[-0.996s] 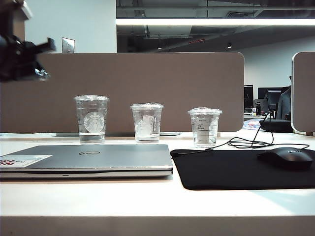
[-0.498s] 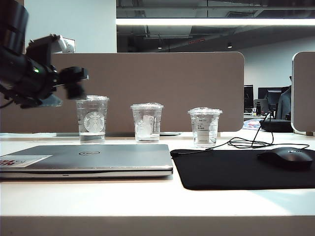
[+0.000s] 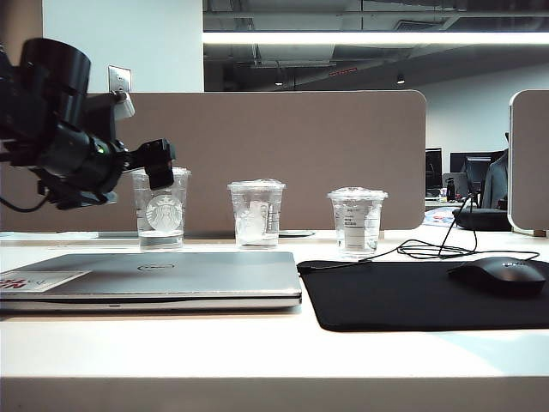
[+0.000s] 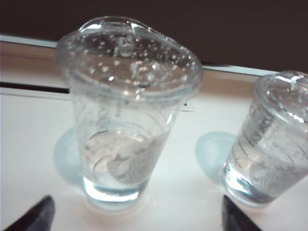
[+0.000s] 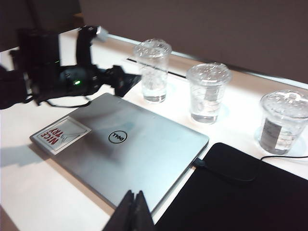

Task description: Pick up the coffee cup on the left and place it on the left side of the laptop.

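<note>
The coffee cup (image 3: 161, 215), a tall clear lidded cup with a round white logo, stands on the desk behind the laptop (image 3: 171, 273), leftmost of three cups. My left gripper (image 3: 161, 170) hovers just in front of its upper part. In the left wrist view the coffee cup (image 4: 126, 120) fills the middle, slightly beyond the left gripper (image 4: 136, 220), which is open with its dark fingertips (image 4: 37, 217) wide apart and nothing between them. In the right wrist view the right gripper (image 5: 134, 211) is shut and empty above the near edge of the laptop (image 5: 130, 154); the coffee cup (image 5: 154, 72) stands beyond.
A shorter clear cup (image 3: 256, 213) stands just right of the coffee cup, and another with a white label (image 3: 357, 221) further right. A black mouse mat (image 3: 429, 296) with a mouse (image 3: 502, 276) and cable lies right of the laptop. A brown partition (image 3: 283, 137) backs the desk.
My left arm has swung down from the upper left corner towards the coffee cup, and its jaws have opened. Cups and laptop have not moved.
</note>
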Tool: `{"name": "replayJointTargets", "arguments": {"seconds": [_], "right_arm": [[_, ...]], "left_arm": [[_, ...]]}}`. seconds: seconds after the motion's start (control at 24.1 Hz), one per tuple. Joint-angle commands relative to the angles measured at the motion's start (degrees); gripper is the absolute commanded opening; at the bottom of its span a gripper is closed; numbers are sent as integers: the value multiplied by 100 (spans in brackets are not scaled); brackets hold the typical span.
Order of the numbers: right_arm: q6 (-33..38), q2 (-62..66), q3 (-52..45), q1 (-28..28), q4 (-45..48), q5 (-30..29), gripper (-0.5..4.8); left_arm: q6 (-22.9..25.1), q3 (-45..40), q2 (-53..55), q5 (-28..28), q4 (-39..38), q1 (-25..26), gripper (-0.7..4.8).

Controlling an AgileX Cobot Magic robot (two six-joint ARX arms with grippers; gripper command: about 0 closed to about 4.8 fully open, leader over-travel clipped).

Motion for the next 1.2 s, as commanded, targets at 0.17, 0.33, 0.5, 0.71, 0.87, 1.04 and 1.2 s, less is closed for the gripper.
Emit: {"name": "replayJointTargets", "arguments": {"seconds": [0.17, 0.33, 0.5, 0.71, 0.87, 1.04, 1.2], "right_arm": [[22, -13, 28, 4, -37, -52, -3], [22, -13, 28, 4, -35, -52, -3], [39, -13, 28, 4, 7, -76, -3], [37, -13, 28, 2, 127, -199, -3], [37, -17, 28, 2, 179, -199, -3], [37, -17, 28, 2, 177, -221, -3], [37, -15, 28, 2, 177, -221, -3]], "left_arm": [[2, 564, 490, -247, 77, -4, 479], [2, 761, 723, -251, 77, -4, 479], [0, 1005, 984, -260, 81, -2, 479], [-125, 1316, 1309, -278, 127, -2, 479], [-144, 1556, 1622, -601, 205, -2, 479], [-146, 1923, 1958, -632, 247, 4, 479], [-146, 2144, 2109, -623, 243, 4, 479]]}}
